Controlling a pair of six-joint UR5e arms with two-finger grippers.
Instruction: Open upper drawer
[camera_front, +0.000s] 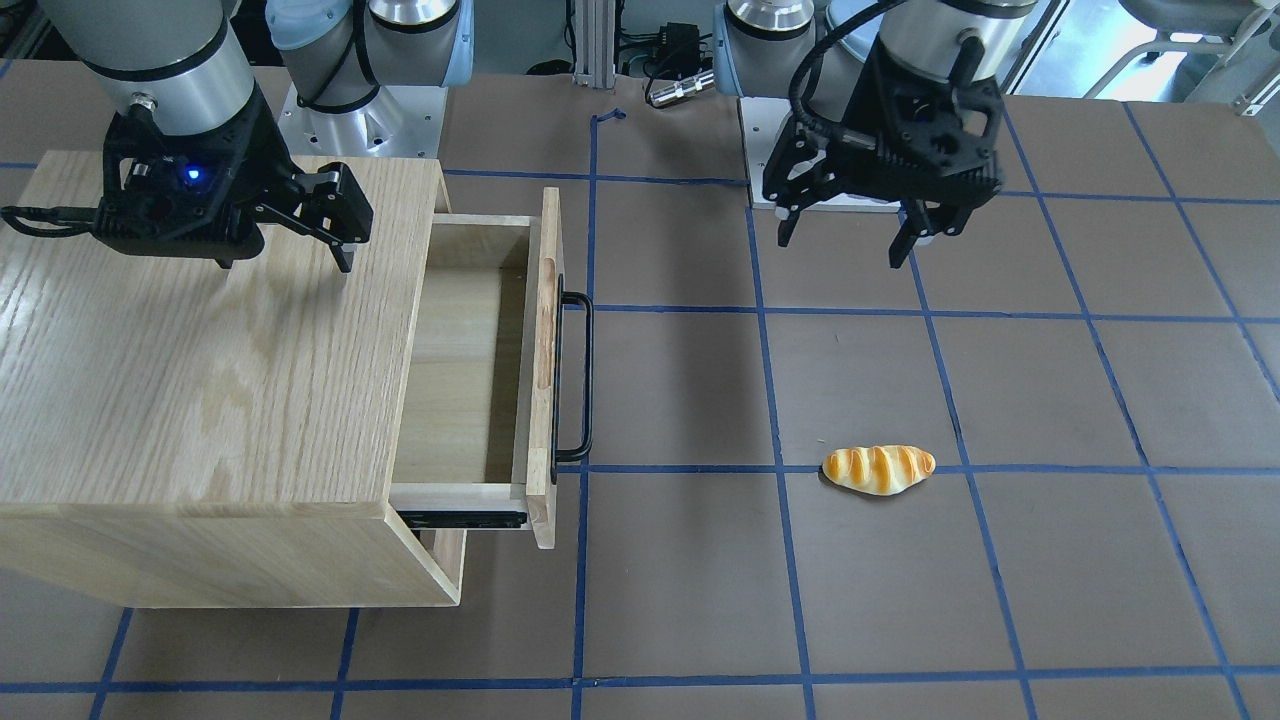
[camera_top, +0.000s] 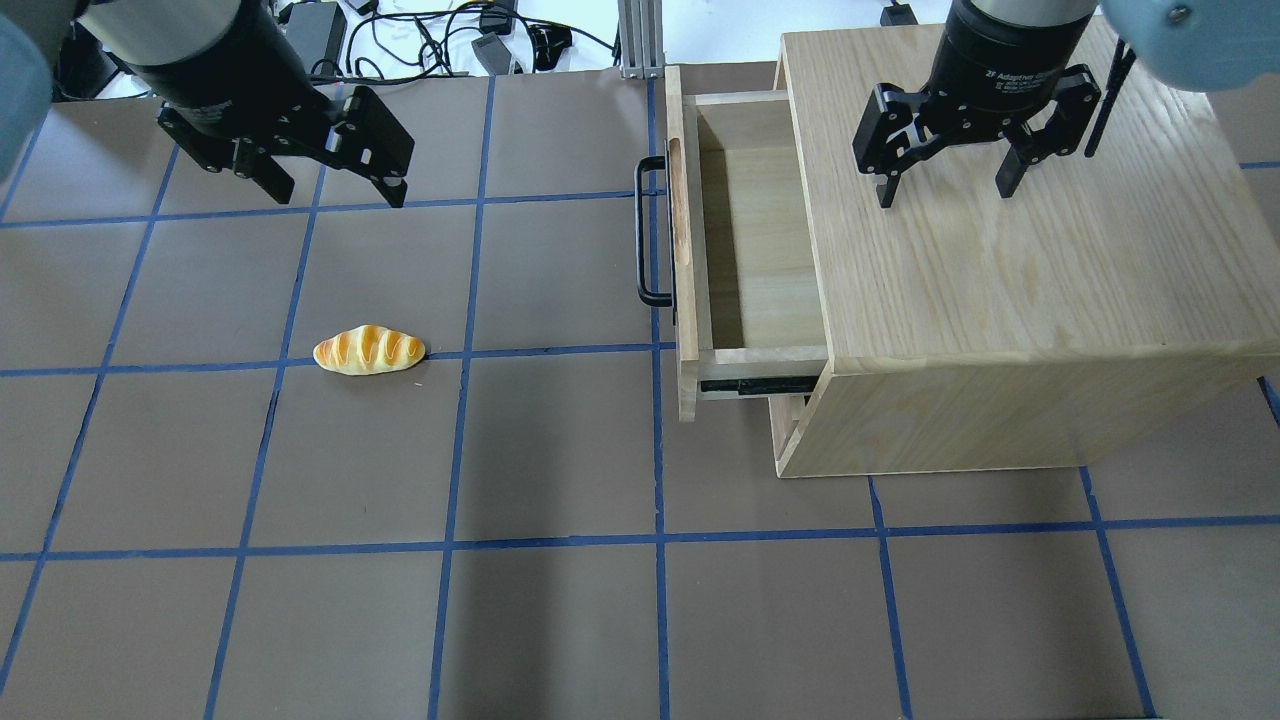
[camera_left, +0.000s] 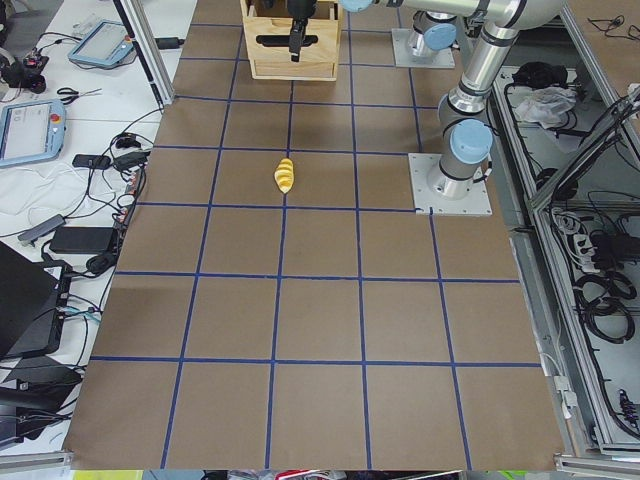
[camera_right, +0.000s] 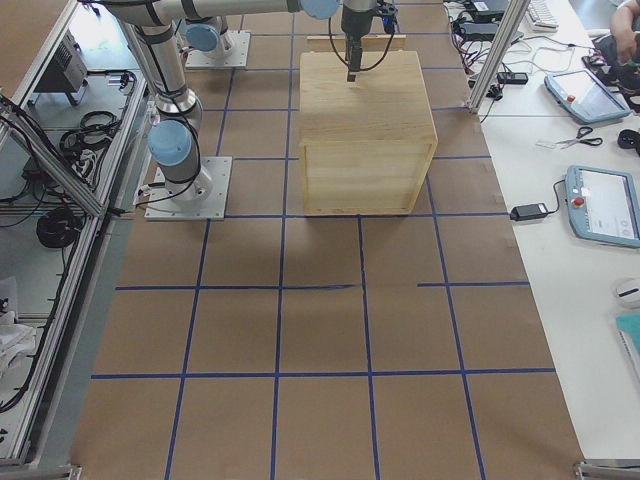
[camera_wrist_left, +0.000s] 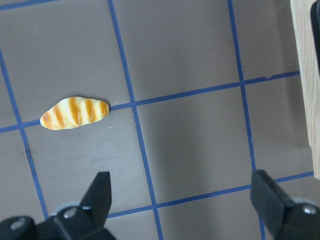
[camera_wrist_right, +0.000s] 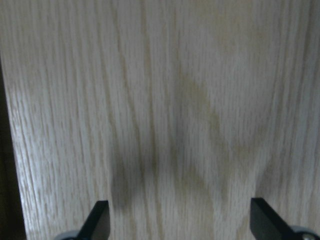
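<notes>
Upper drawer (camera_top: 760, 250) pulled out, rear hidden under cabinet (camera_top: 1020, 280) (front seen edge-on)

White lettering is carried on the black collar (camera_top: 1003, 76) above the right gripper (camera_top: 945, 195), overhead view. "2F Adaptive" can be read; the remaining characters are too small to be made out.

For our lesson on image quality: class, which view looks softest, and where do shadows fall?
Right wrist view: softest, the cabinet top blurred, with faint shadow streaks above the right gripper. Left wrist view: bread roll sharp. Overhead view: broad soft shadows cross the table; upper drawer interior partly shaded.
</notes>
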